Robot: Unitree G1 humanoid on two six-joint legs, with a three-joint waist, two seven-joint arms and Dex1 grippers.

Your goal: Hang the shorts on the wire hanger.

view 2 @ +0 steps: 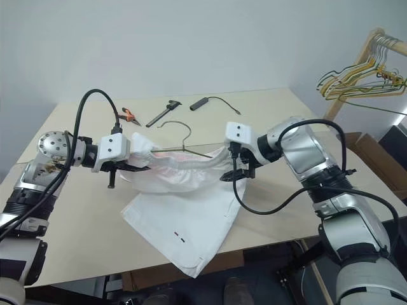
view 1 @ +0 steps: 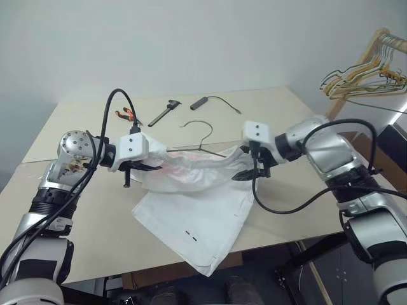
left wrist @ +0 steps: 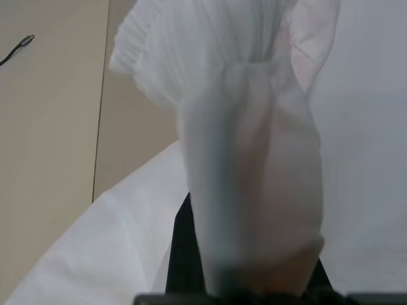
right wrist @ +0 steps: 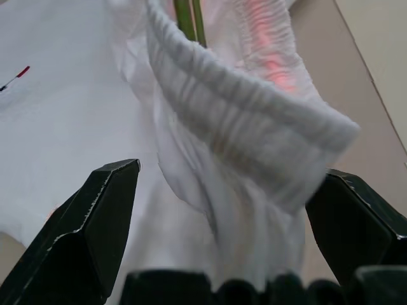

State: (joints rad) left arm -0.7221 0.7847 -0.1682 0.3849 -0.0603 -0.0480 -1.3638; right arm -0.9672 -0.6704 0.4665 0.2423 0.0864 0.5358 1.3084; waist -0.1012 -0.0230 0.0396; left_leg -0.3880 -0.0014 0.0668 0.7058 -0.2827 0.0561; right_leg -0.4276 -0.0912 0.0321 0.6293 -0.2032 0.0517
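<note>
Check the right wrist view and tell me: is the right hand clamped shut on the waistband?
No. The right hand stands wide open, its fingers apart on either side of the shorts waistband.

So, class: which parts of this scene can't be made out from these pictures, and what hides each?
- Wire hanger: head views, its lower triangle lies under the shorts.
- Left end effector: left wrist view, fingertips wrapped in waistband cloth.
- Hanger rack: cut off by the picture's edge.
</note>
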